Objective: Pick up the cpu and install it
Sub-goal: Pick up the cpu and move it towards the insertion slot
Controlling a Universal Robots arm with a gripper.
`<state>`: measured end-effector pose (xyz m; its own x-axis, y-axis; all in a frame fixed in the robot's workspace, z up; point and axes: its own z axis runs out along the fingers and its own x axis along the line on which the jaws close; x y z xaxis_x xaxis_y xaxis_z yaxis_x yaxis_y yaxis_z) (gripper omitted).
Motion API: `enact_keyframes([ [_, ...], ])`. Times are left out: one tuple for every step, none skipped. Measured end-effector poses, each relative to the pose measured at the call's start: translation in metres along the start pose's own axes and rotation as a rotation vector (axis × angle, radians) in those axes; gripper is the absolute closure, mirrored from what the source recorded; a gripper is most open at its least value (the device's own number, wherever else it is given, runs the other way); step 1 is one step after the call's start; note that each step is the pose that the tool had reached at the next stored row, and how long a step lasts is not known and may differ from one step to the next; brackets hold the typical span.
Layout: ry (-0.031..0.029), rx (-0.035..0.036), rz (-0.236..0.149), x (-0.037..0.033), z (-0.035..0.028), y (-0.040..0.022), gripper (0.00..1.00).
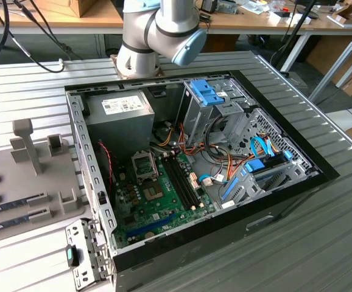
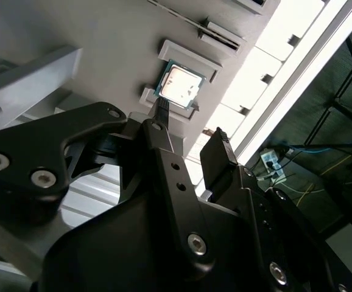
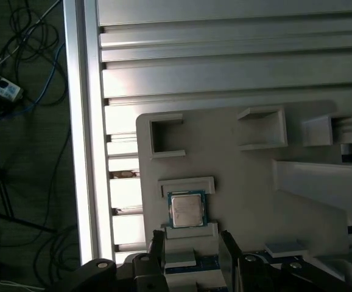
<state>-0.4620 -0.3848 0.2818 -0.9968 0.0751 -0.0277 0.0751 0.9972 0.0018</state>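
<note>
From my station I saw the gripper (image 2: 191,121) released and empty, its two black fingers (image 3: 158,243) spread apart and poised over the grey parts tray (image 3: 243,164). The tray lay on the ribbed bench (image 1: 322,243) at the exterior view's left, outside the open computer case (image 1: 225,231). The cpu (image 3: 187,209) sat flat in its own seat on that tray, silver top up, with a raised lip (image 3: 186,184) close against one edge and another against the opposite edge. In both wrist views it lay just beyond the fingertips, roughly in line with the gap between them, and nothing touched it. I judged the pick not yet made. The socket (image 1: 145,164) on the green motherboard (image 1: 158,201) stood well apart, in the middle of the exterior view. My worry was the tight seat: a finger coming down slightly off line could land on a lip or on the chip's top instead of clearing its edge. A grip on so thin a rim could also tilt the chip or let it slip. A chip held crooked would, I thought, sit badly in the socket and might damage its contacts.
</note>
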Motion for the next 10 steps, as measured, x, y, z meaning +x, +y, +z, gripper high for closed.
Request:
enact_keyframes([
  [0.0, 0.0, 0.0, 0.0003, 0.0, 0.0, 0.52],
  [0.0, 0.0, 0.0, 0.0008, 0.0001, -0.0001, 0.52],
  [0.0, -0.0001, 0.0, 0.0016, 0.0002, -0.0001, 0.52],
  [0.0, 0.0, 0.0, 0.002, 0.0002, -0.0002, 0.52],
  [0.0, 0.0, 0.0, 0.0023, 0.0002, -0.0002, 0.52],
  [-0.0001, 0.0, 0.0, 0.0026, 0.0003, -0.0002, 0.52],
  [0.0, 0.0, 0.0, 0.0028, 0.0004, -0.0002, 0.52],
  [0.0, 0.0, 0.0, 0.0033, 0.0005, -0.0003, 0.52],
  [-0.0001, 0.0, 0.0, 0.0037, 0.0007, -0.0003, 0.52],
  [-0.0001, 0.0, 0.0, 0.004, 0.0008, -0.0003, 0.52],
])
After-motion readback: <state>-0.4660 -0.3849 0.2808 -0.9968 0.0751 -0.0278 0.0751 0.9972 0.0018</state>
